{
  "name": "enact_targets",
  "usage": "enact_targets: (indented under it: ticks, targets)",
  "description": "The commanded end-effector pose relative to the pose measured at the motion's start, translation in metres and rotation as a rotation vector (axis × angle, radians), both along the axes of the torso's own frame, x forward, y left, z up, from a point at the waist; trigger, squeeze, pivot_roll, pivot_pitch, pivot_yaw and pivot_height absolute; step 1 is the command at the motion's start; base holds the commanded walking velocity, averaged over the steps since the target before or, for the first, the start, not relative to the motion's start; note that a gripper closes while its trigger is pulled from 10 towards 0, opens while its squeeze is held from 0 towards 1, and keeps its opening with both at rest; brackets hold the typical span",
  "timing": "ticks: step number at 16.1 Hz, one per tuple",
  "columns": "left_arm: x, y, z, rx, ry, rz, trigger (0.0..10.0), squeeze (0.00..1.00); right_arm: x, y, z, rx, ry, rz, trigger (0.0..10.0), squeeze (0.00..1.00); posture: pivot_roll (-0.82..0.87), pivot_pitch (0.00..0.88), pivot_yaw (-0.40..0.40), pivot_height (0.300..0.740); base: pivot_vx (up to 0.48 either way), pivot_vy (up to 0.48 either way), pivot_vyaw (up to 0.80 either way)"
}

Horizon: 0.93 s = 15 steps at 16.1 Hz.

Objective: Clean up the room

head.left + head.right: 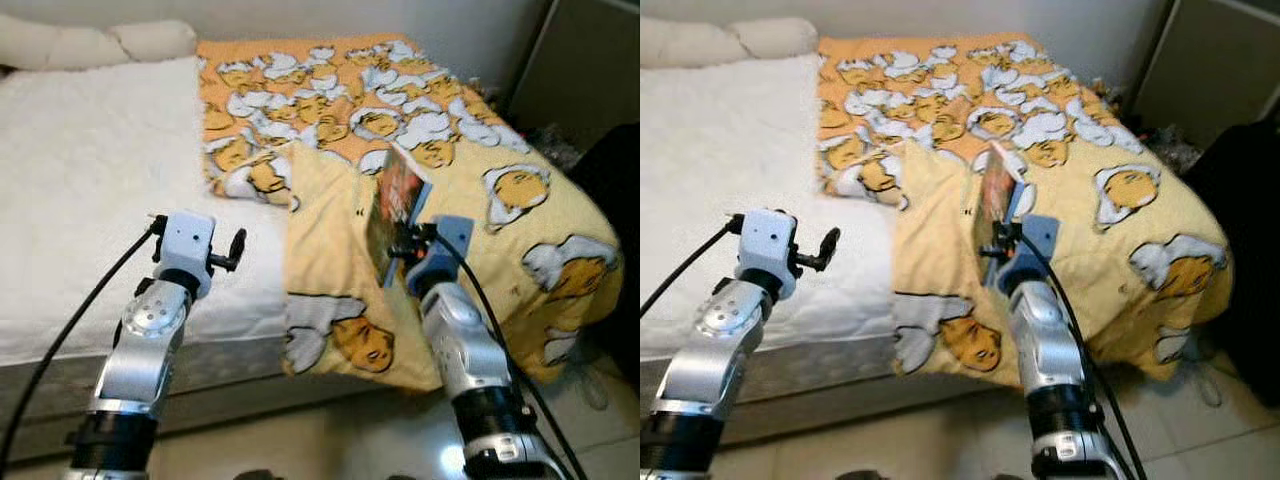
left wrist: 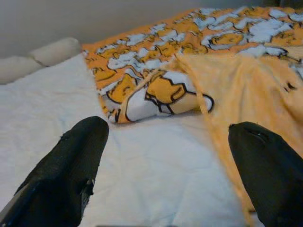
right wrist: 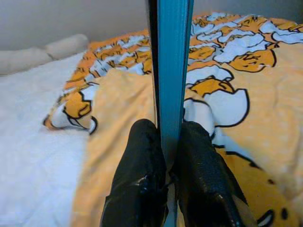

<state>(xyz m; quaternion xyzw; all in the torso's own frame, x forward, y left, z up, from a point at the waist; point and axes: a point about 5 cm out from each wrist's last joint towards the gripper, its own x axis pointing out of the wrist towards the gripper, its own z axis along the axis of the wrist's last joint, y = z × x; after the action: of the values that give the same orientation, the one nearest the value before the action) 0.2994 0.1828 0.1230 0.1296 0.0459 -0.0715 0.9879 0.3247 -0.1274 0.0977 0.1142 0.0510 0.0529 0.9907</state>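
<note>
A bed (image 1: 90, 170) with a white fleecy sheet stands before the robot, with two pale pillows (image 1: 95, 42) at its head against the wall. A yellow and orange blanket (image 1: 480, 190) printed with cartoon egg figures covers the right half of the bed and hangs over its foot toward the tiled floor (image 1: 360, 440).

The right end effector (image 1: 400, 243) is raised above the blanket, its two black fingers (image 3: 142, 170) pinched tight on the lower edge of a thin book (image 1: 396, 205) with a blue spine, held upright on edge.

The left end effector (image 1: 237, 248) hovers over the white sheet just beside the blanket's edge, its fingers (image 2: 71, 165) spread wide and holding nothing.
</note>
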Motion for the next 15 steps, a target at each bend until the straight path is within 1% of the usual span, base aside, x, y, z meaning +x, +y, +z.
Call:
enact_targets:
  ticks: [1, 4, 9, 15]
  targets:
    - [0.0018, -0.0043, 0.0029, 0.010, -0.011, -0.016, 10.0, 0.00, 0.0031, -0.0105, 0.0099, 0.006, -0.045, -0.035, 10.0, 0.00, -0.02, 0.000, 0.008, 0.740, 0.000, 0.439, 0.00]
    - [0.0039, -0.0034, 0.0047, 0.008, -0.015, -0.009, 10.0, 0.00, 0.0051, -0.0142, 0.0114, 0.002, -0.048, -0.040, 10.0, 0.00, -0.01, 0.000, 0.005, 0.740, 0.000, 0.439, 0.00]
    - [0.0036, 0.0003, 0.0052, 0.002, -0.018, 0.002, 10.0, 0.00, 0.0052, -0.0094, 0.0120, -0.010, -0.054, -0.028, 10.0, 0.00, -0.01, 0.000, 0.006, 0.740, 0.000, 0.437, 0.00]
    - [0.0063, 0.0013, 0.0066, -0.004, -0.021, 0.010, 10.0, 0.00, 0.0073, -0.0090, 0.0139, -0.014, -0.058, -0.026, 10.0, 0.00, -0.01, 0.000, 0.004, 0.740, 0.000, 0.439, 0.00]
